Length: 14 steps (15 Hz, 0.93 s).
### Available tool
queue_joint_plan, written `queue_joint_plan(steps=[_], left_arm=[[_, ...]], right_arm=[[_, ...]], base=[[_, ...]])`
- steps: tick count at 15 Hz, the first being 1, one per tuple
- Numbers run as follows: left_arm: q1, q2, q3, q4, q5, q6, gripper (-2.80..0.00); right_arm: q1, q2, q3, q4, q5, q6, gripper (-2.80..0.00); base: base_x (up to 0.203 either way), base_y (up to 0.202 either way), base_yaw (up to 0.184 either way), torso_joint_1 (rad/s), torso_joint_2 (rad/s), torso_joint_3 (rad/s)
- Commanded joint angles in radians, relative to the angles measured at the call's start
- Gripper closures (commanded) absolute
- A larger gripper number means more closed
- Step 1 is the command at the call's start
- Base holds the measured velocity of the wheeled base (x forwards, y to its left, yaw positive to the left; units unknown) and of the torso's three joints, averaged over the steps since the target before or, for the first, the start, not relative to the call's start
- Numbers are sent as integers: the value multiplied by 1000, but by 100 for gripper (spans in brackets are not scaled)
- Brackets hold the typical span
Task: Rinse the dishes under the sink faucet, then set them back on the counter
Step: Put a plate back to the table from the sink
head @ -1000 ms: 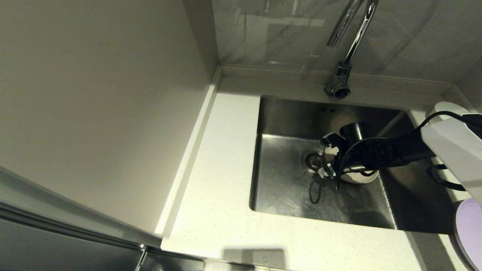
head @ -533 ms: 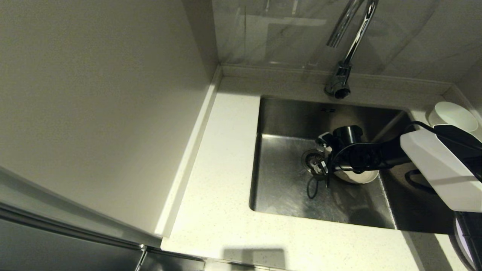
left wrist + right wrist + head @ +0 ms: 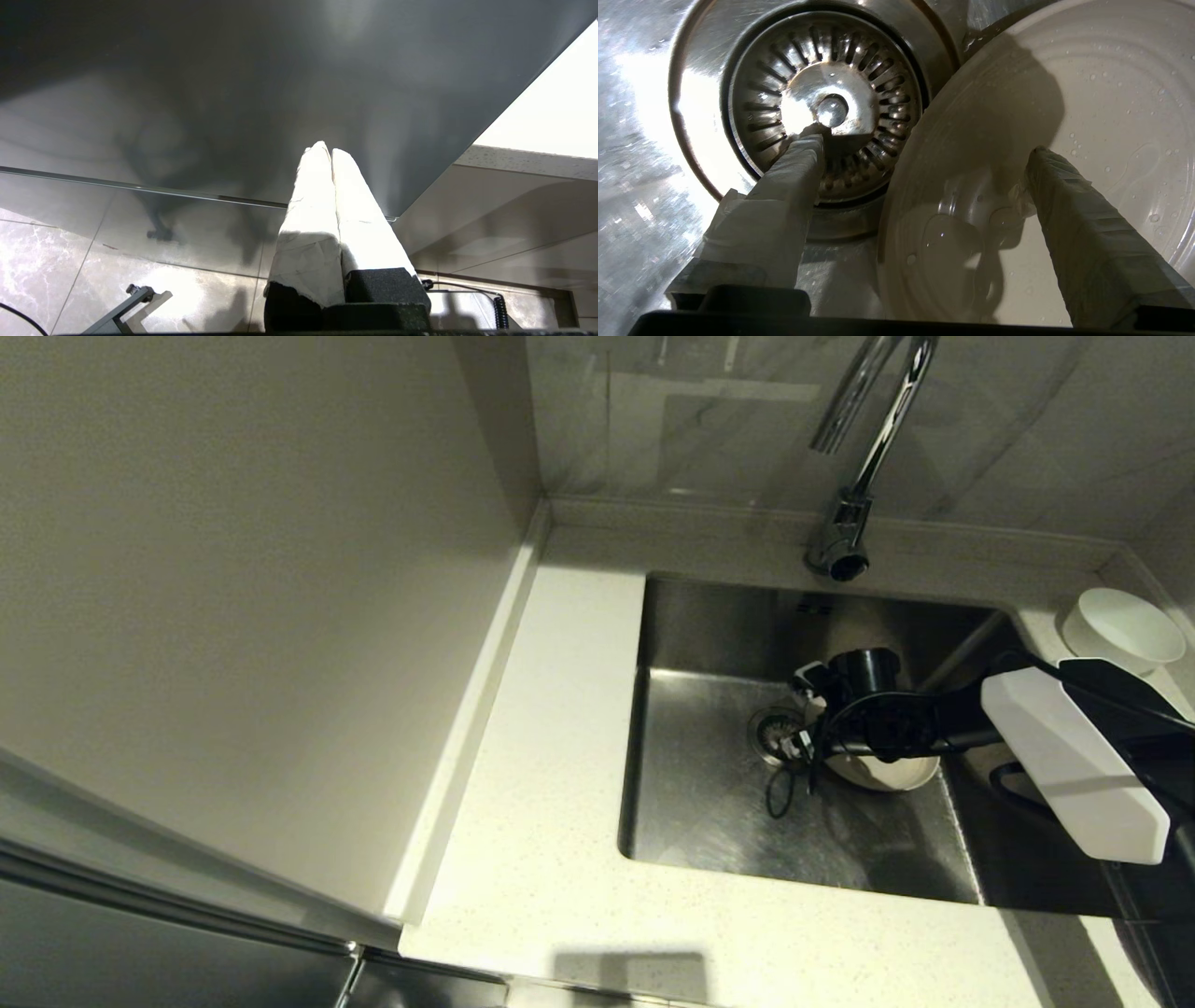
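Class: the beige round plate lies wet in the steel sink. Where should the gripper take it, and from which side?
Take the beige round shallow plate by its thin rim nearest the round metal drain strainer, probably from above. It lies flat, and the right gripper already straddles that rim, open, one finger either side.

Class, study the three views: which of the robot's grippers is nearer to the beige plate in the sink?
The right. The right gripper is open astride the beige plate's rim, one finger over the drain strainer. The left gripper is shut, down by a dark cabinet front, outside the head view.
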Motion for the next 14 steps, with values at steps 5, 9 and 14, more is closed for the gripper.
queue_joint_plan(steps=[5, 9, 14], left_arm=[[0, -2, 0, 0, 0, 0, 0], [0, -2, 0, 0, 0, 0, 0], [0, -2, 0, 0, 0, 0, 0]], right_arm=[[-4, 30, -27, -4, -9, -3, 0], [-4, 30, -31, -4, -8, -3, 0], [-4, 25, -37, -4, -48, -3, 0]], base=[[0, 0, 0, 0, 0, 0], [0, 0, 0, 0, 0, 0], [0, 0, 0, 0, 0, 0]])
